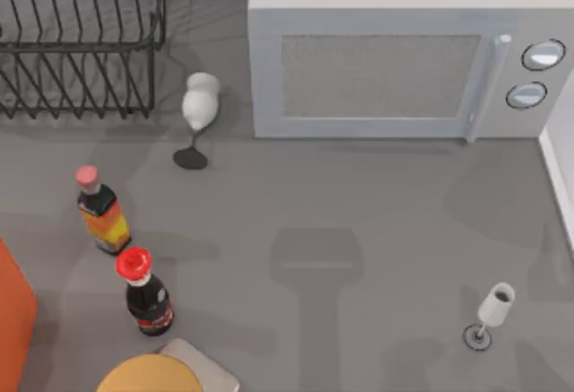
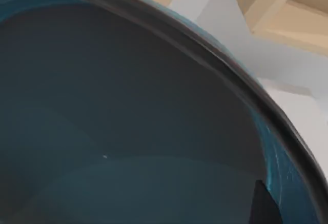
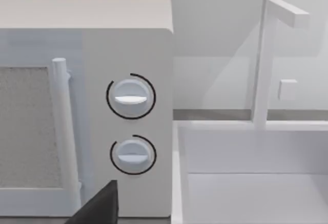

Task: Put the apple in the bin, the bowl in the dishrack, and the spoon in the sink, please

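Bowl (image 2: 128, 131) close against left fingers (image 2: 264, 206)

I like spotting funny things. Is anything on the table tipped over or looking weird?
Yes. Near the black wire dishrack, a white wine glass looks tipped, with a dark spoon lying beside it. The smaller grey wine glass at the table's right also leans. The two bottles stand upright.

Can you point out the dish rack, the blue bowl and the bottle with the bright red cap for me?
dishrack (image 1: 81, 47), top view, on its black front bars.
bowl (image 2: 118, 131), left wrist view, on its teal inner wall.
red-capped bottle (image 1: 149, 302), top view, on its dark body.
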Action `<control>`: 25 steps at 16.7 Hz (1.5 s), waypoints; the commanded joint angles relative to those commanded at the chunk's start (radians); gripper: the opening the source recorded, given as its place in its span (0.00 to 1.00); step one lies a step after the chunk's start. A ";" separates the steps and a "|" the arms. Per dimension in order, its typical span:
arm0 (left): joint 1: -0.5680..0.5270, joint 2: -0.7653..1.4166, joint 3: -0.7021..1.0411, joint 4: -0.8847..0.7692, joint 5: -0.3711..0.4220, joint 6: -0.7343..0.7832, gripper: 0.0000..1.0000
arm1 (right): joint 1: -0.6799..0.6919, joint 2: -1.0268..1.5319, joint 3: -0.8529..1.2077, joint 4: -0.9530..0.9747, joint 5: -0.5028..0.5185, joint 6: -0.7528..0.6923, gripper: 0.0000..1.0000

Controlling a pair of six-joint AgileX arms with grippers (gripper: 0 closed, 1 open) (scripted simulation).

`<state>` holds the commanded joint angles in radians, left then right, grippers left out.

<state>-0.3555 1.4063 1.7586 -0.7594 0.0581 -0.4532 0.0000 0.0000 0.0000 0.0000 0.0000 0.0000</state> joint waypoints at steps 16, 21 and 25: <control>0.534 -0.513 -0.643 0.531 0.145 0.466 0.00 | 0.000 0.000 0.000 0.000 0.000 0.000 1.00; 0.522 -0.401 -0.652 0.641 0.137 0.470 0.00 | 0.000 0.000 0.000 0.000 0.000 0.000 1.00; 0.498 -0.166 -0.683 0.910 0.114 0.470 0.00 | 0.000 0.000 0.000 0.000 0.000 0.000 1.00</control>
<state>0.1424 1.2399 1.0761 0.1503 0.1723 0.0164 0.0000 0.0000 0.0000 0.0000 0.0000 0.0000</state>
